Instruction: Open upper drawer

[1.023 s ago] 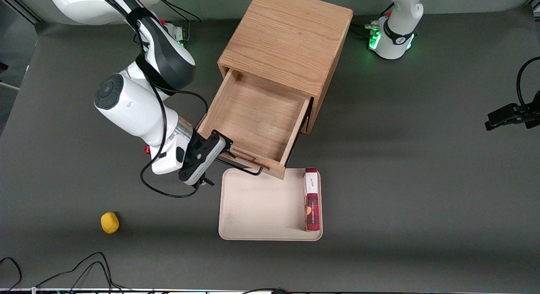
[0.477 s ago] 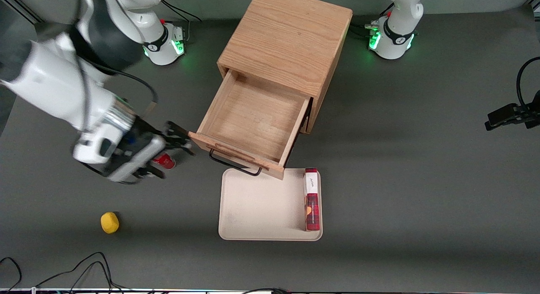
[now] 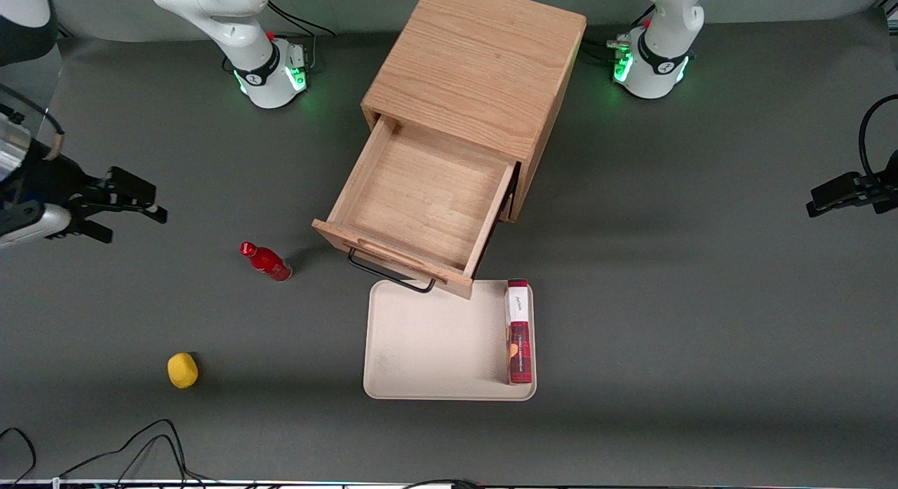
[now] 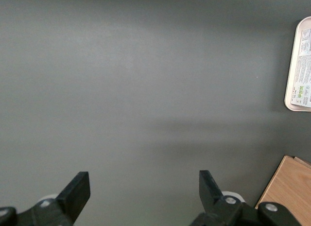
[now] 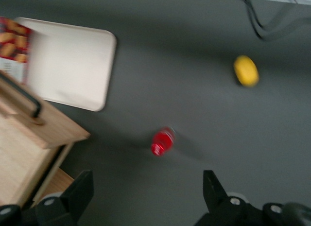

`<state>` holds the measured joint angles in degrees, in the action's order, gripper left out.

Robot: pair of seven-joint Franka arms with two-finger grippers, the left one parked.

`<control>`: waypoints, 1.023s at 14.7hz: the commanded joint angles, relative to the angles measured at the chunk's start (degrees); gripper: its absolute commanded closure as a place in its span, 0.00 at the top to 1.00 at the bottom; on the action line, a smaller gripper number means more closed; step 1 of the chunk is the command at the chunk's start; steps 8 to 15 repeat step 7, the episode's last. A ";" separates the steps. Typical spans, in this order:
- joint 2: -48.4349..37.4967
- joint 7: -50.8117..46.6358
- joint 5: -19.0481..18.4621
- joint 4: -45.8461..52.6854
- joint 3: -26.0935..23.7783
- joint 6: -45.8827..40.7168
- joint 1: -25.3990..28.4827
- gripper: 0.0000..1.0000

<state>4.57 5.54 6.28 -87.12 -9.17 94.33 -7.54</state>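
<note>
The upper drawer (image 3: 421, 194) of the light oak cabinet (image 3: 477, 61) stands pulled far out toward the front camera, and its inside shows bare wood. Its thin black wire pull (image 3: 389, 275) hangs at the drawer front, just above the tray's rim. My gripper (image 3: 133, 212) is open and holds nothing. It hovers above the table well away from the drawer, toward the working arm's end. In the right wrist view the gripper (image 5: 147, 182) has its fingers wide apart, with the drawer front (image 5: 43, 129) and the pull (image 5: 24, 97) in sight.
A red bottle (image 3: 266, 262) (image 5: 162, 141) stands on the mat between the gripper and the drawer front. A yellow object (image 3: 182, 370) (image 5: 246, 70) sits nearer the front camera. A beige tray (image 3: 421, 349) (image 5: 73, 65) in front of the drawer holds a red box (image 3: 519, 331).
My gripper has let go of the pull and swung away from the drawer front toward the working arm's end of the table. The red bottle has come into view. The drawer stays open.
</note>
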 commanded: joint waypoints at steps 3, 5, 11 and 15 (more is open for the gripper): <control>-2.89 -8.35 -5.83 -2.52 -0.49 -4.15 0.08 1.00; -3.16 -8.00 -6.45 -2.62 -0.49 -3.80 0.07 1.00; -2.81 -8.00 -10.13 -2.79 -1.11 -3.54 0.42 1.00; -2.81 -8.00 -10.13 -2.79 -1.11 -3.54 0.42 1.00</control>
